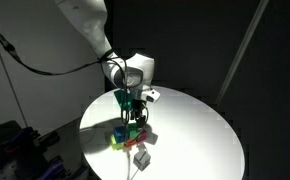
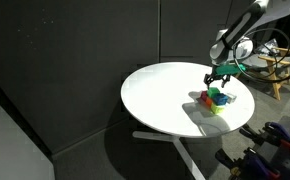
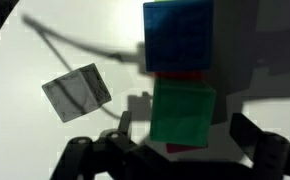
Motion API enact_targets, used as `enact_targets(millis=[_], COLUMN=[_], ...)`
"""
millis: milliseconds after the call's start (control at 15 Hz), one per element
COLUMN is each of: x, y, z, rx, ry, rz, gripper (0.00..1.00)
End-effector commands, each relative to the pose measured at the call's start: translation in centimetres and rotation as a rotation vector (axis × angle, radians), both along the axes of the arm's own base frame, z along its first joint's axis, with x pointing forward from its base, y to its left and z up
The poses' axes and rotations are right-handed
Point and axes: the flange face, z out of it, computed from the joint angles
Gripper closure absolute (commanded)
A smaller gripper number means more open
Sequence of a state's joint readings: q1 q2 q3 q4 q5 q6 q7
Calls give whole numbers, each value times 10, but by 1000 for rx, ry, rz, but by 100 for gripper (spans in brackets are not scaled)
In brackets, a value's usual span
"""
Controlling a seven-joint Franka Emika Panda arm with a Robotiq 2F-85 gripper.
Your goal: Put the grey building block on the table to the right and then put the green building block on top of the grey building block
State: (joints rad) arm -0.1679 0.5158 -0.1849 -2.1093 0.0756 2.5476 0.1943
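Note:
In the wrist view the green building block [image 3: 182,112] lies between my open gripper's [image 3: 187,140] two dark fingers, which stand apart on either side of it. The frames do not show whether they touch it. A red block [image 3: 137,147] peeks out under the green one. The grey building block [image 3: 77,92] lies tilted on the white table [image 3: 45,40], apart to the left. In an exterior view the gripper [image 1: 135,112] hangs over the block cluster [image 1: 125,135], with the grey block [image 1: 141,158] nearer the table's [image 1: 200,125] front edge.
A dark blue block [image 3: 177,35] sits just beyond the green one. A thin dark shadow [image 3: 80,45] crosses the tabletop. In an exterior view the cluster [image 2: 216,99] shows green, red, yellow-green and blue near the table's [image 2: 165,90] edge. Dark curtains surround the table.

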Motion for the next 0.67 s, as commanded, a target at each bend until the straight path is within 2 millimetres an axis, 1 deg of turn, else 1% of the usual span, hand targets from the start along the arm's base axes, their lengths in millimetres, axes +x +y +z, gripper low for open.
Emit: enact_targets(millis=[0,600], x=[6,6], y=[1,0], z=[-2,-11], rx=[0,0], ry=[8,23], rz=[-9,-7], gripper=[0,0])
